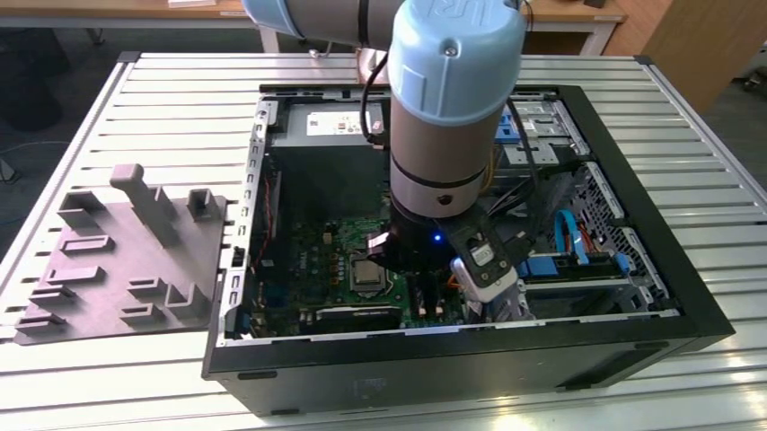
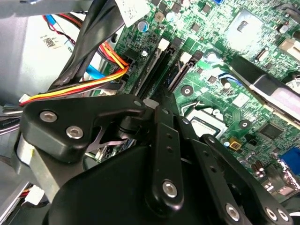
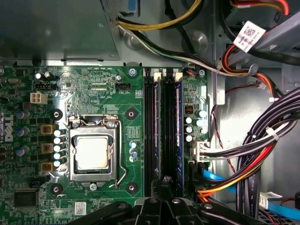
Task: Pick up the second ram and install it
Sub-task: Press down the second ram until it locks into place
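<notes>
Tool [image 3: 165,199] over motherboard [image 3: 93,89] slots inside computer case [image 1: 671,296]; blue ram [image 3: 178,126] seated.

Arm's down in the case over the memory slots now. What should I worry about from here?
1. The gripper hangs low over the memory slots, right beside a blue stick standing in one slot; a sideways drift might knock it.
2. The orange and yellow cables run close to the slots and may snag the wrist.
</notes>
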You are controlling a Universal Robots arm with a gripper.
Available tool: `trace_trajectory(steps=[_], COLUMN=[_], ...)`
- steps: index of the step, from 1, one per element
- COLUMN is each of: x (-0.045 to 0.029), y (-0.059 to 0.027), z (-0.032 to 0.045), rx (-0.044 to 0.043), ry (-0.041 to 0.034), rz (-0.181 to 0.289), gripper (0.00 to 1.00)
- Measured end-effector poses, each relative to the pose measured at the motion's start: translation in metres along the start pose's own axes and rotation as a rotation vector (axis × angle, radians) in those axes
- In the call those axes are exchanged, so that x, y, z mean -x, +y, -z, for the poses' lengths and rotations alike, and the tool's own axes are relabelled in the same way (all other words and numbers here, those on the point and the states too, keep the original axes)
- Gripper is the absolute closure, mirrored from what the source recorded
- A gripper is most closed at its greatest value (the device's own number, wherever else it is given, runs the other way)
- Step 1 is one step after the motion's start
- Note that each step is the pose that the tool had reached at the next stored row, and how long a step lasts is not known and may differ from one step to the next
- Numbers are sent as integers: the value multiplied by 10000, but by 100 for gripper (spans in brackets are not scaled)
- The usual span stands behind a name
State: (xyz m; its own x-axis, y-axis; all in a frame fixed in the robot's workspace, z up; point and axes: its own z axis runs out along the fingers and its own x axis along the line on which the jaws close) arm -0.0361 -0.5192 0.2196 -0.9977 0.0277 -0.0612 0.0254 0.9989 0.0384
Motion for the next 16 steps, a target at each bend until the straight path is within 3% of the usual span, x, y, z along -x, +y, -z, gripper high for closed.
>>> trace_trajectory(steps=[8,16], x=[10,10], y=[4,45], z=[186,197], rx=[-25,-25], ry=[7,7], rz=[1,2], gripper=[89,89])
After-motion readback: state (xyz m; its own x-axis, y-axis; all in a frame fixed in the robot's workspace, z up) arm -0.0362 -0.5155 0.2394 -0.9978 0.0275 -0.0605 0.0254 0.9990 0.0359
